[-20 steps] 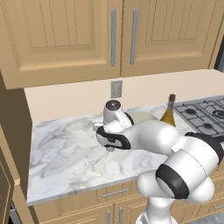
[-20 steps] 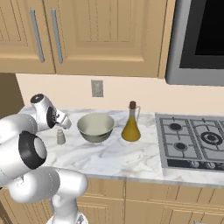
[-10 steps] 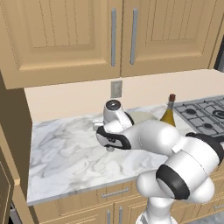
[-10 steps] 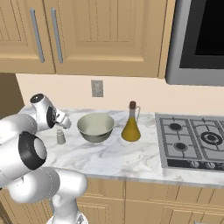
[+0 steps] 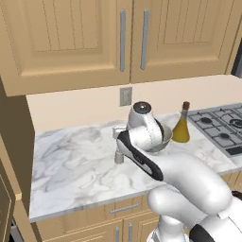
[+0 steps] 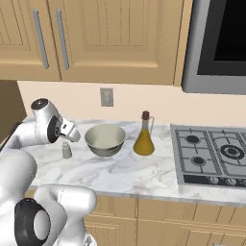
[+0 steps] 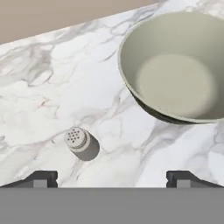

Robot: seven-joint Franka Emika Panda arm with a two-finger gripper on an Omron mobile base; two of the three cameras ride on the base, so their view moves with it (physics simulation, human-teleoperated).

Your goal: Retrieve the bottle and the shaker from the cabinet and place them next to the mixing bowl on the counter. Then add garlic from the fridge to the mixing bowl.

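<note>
Three task items stand on the worktop, tool spread wide

Three items sit on the marble worktop (image 6: 120, 173): the shaker (image 7: 81, 143) stands upright just beside the mixing bowl (image 7: 175, 72), and the bottle (image 6: 144, 136) stands near the bowl's other side, toward the hob (image 6: 214, 154). Above the shaker hangs the tool (image 7: 111, 178), its fingertips (image 7: 41, 178) far apart and gripping nothing. Panelled cabinets (image 6: 96, 38) hang above.

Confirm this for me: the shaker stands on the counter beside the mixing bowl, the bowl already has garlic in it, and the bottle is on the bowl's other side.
Not quite. The mixing bowl is empty, as the hand view shows. The rest holds: the shaker stands on the counter beside it, and the bottle is on the bowl's other side.
</note>
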